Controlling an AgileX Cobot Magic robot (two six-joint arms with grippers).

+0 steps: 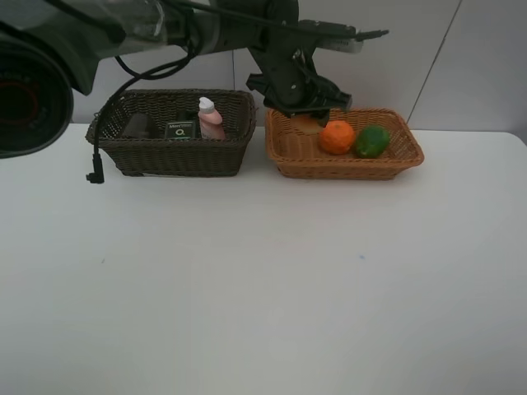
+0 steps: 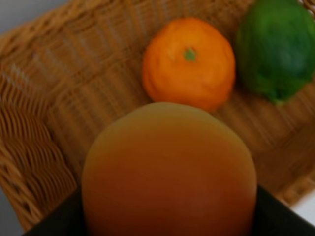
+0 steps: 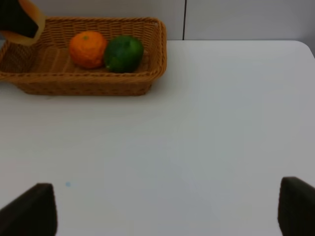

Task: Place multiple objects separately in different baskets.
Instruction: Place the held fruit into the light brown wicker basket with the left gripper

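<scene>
My left gripper (image 1: pixel 306 113) reaches across to the light orange-tan basket (image 1: pixel 346 167) and is shut on the red-orange round fruit (image 2: pixel 170 172), holding it over the basket's left end. The orange (image 1: pixel 336 137) and the green oval fruit (image 1: pixel 372 141) lie side by side in that basket. The dark brown basket (image 1: pixel 177 158) holds the pink bottle with a white cap (image 1: pixel 210 120), a dark box with a white label and a dark grey item. My right gripper (image 3: pixel 167 209) is open and empty above bare table, well short of the light basket (image 3: pixel 88 84).
A black cable with a plug (image 1: pixel 96 176) hangs in front of the dark basket's left end. The left arm's dark body (image 1: pixel 247 25) spans the top of the exterior view. The white table (image 1: pixel 263 288) runs to a grey wall behind the baskets.
</scene>
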